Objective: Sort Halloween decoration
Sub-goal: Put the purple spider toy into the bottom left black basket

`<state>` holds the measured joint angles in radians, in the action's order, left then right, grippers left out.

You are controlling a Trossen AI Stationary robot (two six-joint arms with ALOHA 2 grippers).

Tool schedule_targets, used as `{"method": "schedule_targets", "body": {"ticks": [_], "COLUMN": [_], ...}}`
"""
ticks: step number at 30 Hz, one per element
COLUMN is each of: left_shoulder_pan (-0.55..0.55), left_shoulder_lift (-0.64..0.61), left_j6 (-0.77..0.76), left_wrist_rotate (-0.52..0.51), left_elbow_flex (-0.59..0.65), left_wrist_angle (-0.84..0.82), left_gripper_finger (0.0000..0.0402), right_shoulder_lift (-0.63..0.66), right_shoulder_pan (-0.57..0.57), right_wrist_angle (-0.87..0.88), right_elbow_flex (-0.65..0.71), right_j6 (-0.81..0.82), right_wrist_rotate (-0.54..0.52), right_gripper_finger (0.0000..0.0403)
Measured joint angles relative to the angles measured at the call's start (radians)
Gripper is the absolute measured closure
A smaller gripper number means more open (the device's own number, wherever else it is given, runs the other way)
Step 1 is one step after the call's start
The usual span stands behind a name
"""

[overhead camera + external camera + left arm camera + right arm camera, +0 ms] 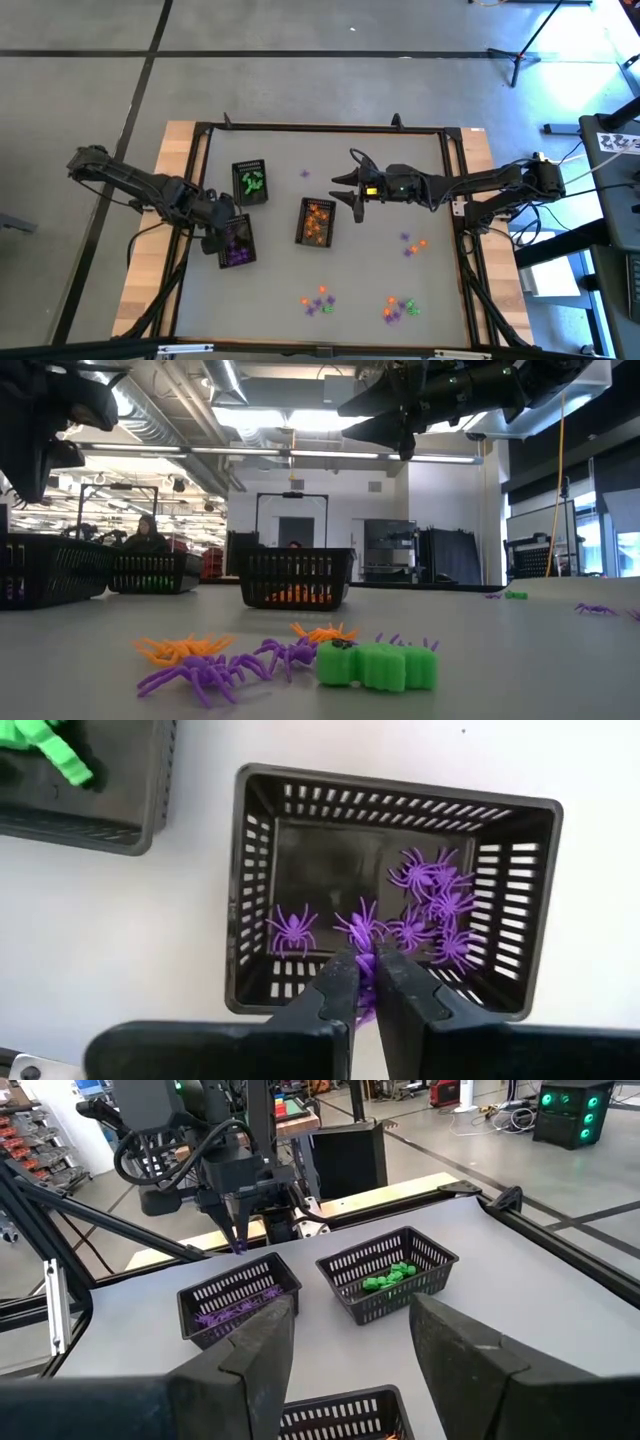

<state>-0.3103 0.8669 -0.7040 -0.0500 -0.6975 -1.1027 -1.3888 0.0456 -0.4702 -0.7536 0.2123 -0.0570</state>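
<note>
One purple spider (364, 982) shows between left hand (366, 982) fingers.

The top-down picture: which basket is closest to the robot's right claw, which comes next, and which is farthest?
From the right gripper, seen from above:
1. The orange basket, just below it toward the table's middle.
2. The green basket, farther off to the left.
3. The purple basket, farthest, under the left gripper.
</note>
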Motion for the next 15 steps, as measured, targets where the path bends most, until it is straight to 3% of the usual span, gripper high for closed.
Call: {"method": "schedule_targets", "body": {"ticks": [7,15], "left_shoulder_pan": [0.000,0.000], "left_shoulder_lift": [0.000,0.000], "left_j6": [0.000,0.000], "left_wrist_rotate": [-0.026,-0.015], "left_elbow_flex": [0.000,0.000], "left_wrist_angle": [0.025,0.112], "left_gripper_finger": [0.0372,0.0298], "right_shoulder_lift": [0.000,0.000], "right_shoulder_pan": [0.000,0.000], "right_wrist_angle": [0.000,0.000], "right_elbow_flex": [0.000,0.000], "right_j6": [0.000,0.000], "right_wrist_rotate": [0.000,0.000], "right_gripper_finger": [0.0205,0.0205]}}
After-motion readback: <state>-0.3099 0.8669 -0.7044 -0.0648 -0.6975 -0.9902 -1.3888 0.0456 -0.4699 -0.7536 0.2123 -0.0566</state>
